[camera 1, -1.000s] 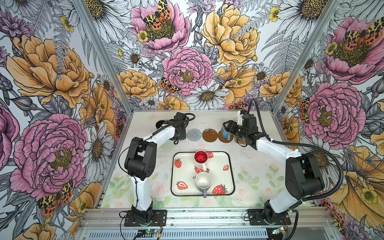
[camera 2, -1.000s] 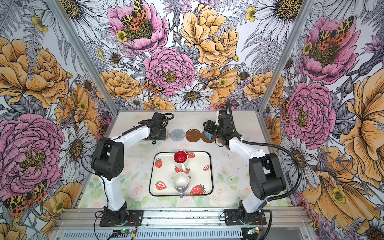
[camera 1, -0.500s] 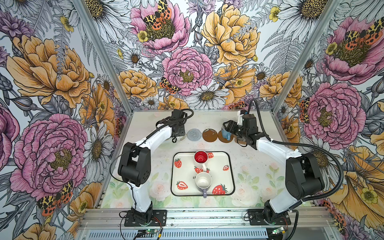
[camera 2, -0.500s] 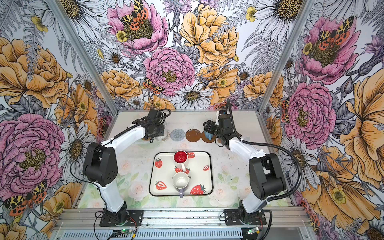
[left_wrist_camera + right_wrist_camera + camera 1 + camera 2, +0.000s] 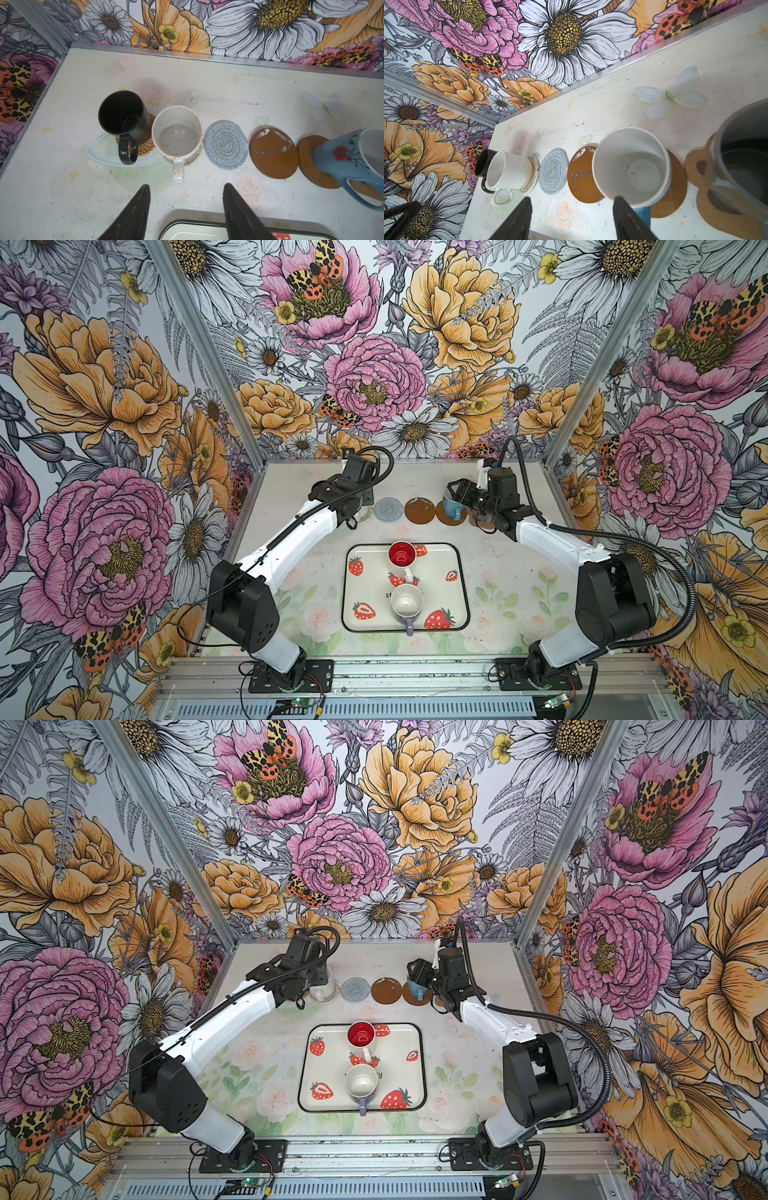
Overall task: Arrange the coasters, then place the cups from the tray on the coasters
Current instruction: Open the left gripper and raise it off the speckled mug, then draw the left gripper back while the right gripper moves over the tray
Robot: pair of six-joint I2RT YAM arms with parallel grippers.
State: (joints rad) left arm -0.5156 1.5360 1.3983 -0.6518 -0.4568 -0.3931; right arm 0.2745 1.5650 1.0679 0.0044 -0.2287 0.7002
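Black mug (image 5: pixel 124 118), speckled mug (image 5: pixel 177 133), blue mug (image 5: pixel 342 159) on coasters (image 5: pixel 145 148) | left gripper (image 5: pixel 186 185), right gripper (image 5: pixel 572 197): wide, empty

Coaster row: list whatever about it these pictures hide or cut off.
- Cream woven coaster: left wrist view, only an edge shows beneath the speckled white mug.
- Grey mug: right wrist view, cut off by the frame edge; covers part of the paw-shaped coaster.
- Black mug: both top views, hidden by the left arm.
- Light blue mug: left wrist view, cut by the frame edge.
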